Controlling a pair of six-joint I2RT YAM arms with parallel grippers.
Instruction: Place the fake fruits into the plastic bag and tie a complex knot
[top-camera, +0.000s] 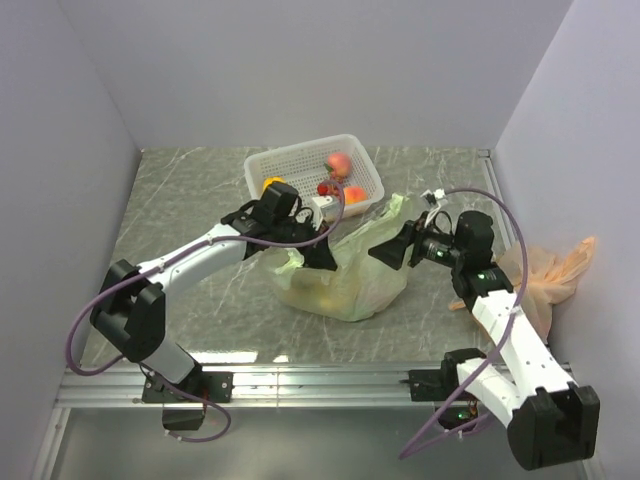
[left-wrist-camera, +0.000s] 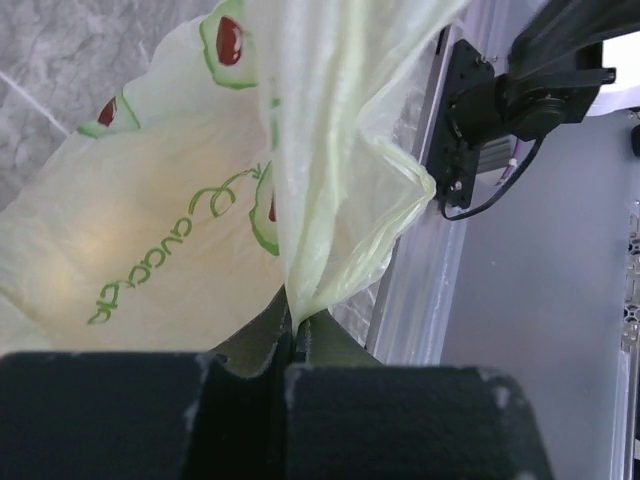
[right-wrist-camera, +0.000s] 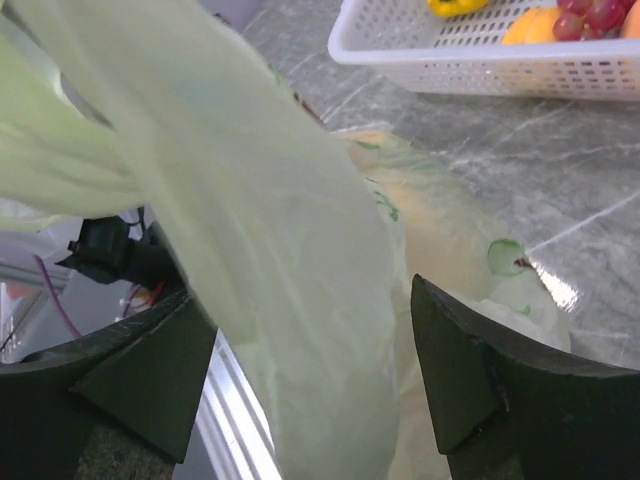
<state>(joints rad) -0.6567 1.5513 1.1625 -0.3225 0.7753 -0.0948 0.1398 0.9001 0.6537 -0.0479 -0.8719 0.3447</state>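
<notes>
Between the two tools, at the middle of the desk (top-camera: 190, 200), sits the bag (top-camera: 345, 290), its body slumped on the surface and its top drawn upward. On one side the left tool (top-camera: 322, 256) is clenched on a fold of the bag's upper film. The wrist view shows its fingers (left-wrist-camera: 255, 345) pressed together with the thin plastic trapped in the seam. That pinch seems meant to hold one handle taut so the other arm has something to work against. Opposite it the right tool (top-camera: 386, 252) is released: its jaws stand wide apart with a band of film hanging between them, unpinched, so it grasps nothing. It looks lined up to take the second handle for the knot, which is not yet tied. Pale yellow shapes show through the bag, too blurred to name. Behind it the basket (top-camera: 290, 160) holds fruits (top-camera: 353, 194), a peach (top-camera: 338, 162) and grapes (top-camera: 326, 187) among them, so filling looks unfinished.
</notes>
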